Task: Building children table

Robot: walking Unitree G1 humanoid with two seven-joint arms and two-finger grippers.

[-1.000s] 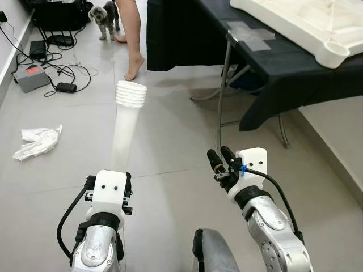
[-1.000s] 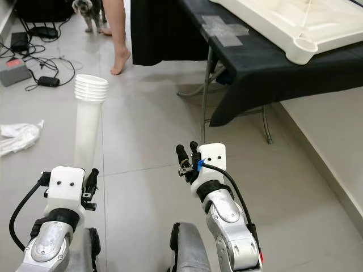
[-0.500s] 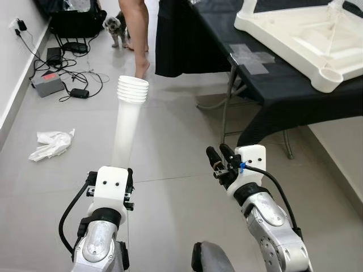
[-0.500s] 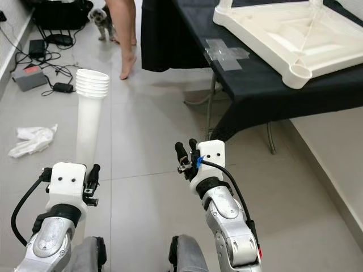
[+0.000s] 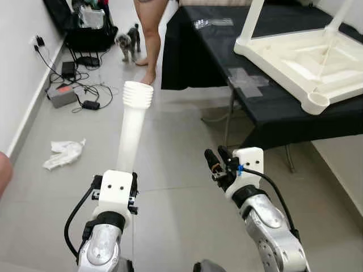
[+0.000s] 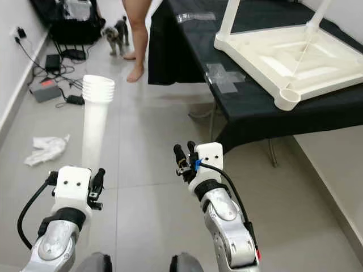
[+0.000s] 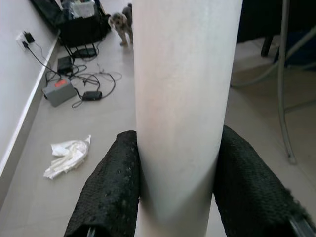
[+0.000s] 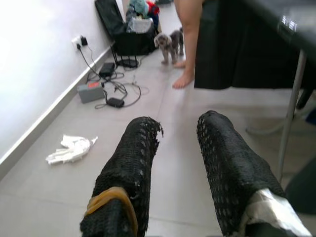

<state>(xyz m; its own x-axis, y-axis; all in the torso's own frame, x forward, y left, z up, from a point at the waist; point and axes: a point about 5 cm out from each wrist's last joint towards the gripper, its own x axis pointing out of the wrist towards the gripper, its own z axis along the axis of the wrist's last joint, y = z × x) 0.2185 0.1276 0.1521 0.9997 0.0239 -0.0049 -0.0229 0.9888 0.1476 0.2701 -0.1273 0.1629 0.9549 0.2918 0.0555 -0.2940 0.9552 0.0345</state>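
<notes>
Between the black fingers [image 7: 111, 187] of the left claw [image 5: 115, 190] stands a white leg [image 5: 132, 133], pinched low on its shaft so the ribbed end rises free, probably the end meant to go into a socket. On the black tabletop [image 5: 272, 99] ahead and to the right lies the white child's table [image 5: 300, 54], upside down, likely so that its corner sockets face up to take legs; two legs already stand in its far corners and the near corner socket [image 5: 316, 102] is open. The right claw [image 5: 218, 164] is held forward at mid height, its fingers [image 8: 131, 173] slightly spread and holding nothing, probably kept free to steady the piece. A person and a small dog [image 5: 131, 39] stand beyond.
</notes>
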